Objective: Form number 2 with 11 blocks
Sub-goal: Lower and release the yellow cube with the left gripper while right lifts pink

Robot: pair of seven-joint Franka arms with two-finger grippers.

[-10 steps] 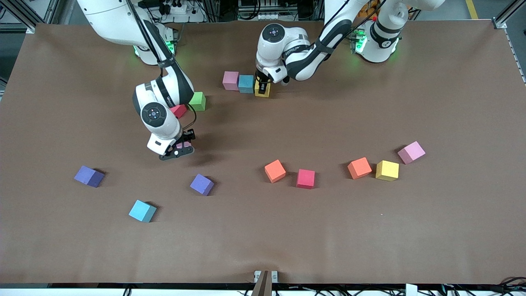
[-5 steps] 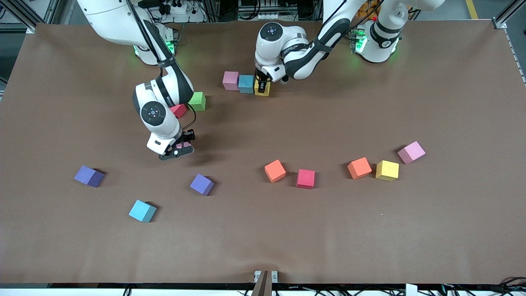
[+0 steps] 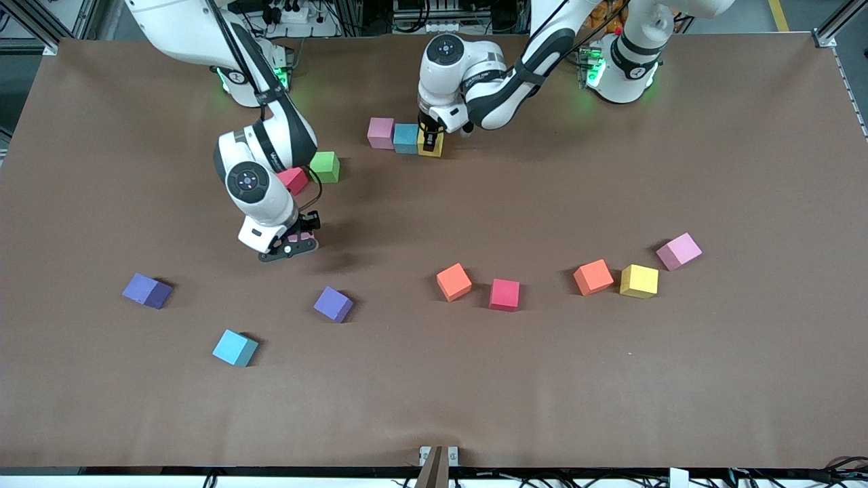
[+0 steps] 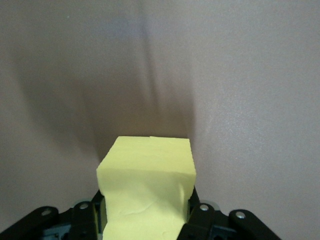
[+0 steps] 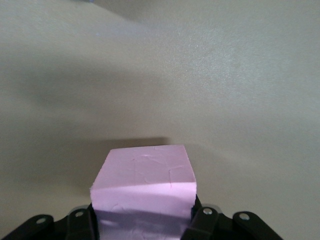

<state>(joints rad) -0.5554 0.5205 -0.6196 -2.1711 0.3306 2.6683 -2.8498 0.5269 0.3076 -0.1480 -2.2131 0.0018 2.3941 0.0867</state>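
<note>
My left gripper is shut on a yellow cube and holds it beside a cyan cube, in a row with a pink cube. My right gripper is shut on a pink cube low over bare table between a red cube and a purple cube. Loose cubes lie nearer the front camera: purple, cyan, purple, orange, red, orange, yellow, pink.
A green cube sits beside the red cube under the right arm's forearm. The brown table runs wide around the cubes.
My left gripper has shifted the yellow cube slightly closer to the cyan cube. My right gripper has drifted a little toward the bases with the pink cube.
</note>
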